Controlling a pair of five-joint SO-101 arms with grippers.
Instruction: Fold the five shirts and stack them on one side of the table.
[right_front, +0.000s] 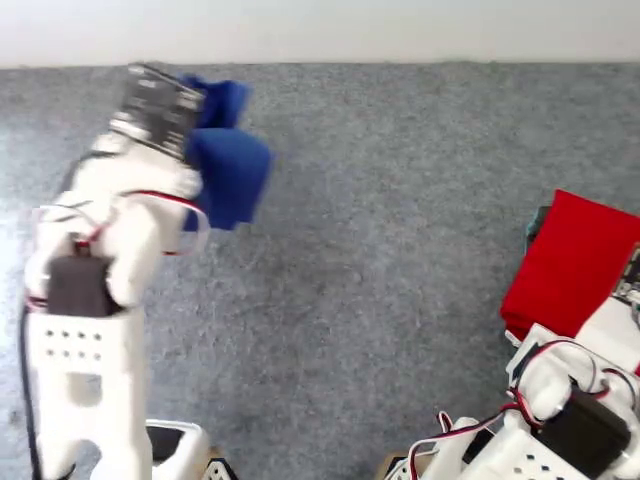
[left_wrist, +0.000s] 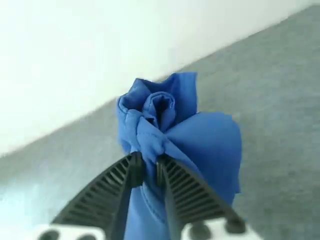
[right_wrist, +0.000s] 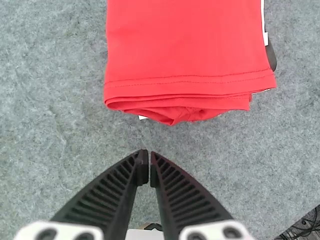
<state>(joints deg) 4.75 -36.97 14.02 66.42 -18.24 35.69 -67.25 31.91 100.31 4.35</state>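
A blue shirt (right_front: 230, 165) hangs bunched above the grey table at the far left, and my left gripper (left_wrist: 147, 167) is shut on a pinch of its cloth (left_wrist: 170, 130). In the high view the left arm (right_front: 120, 230) stands raised beside it. A folded red shirt (right_front: 570, 260) lies on top of a stack at the right edge of the table. My right gripper (right_wrist: 149, 161) is shut with nothing in it, a short way in front of the red shirt's folded edge (right_wrist: 180, 107).
Grey felt (right_front: 400, 250) covers the table, bounded by a white wall at the back. Dark and white cloth edges (right_wrist: 267, 50) peek from under the red shirt. The right arm's base and cables (right_front: 540, 420) sit at the near right corner.
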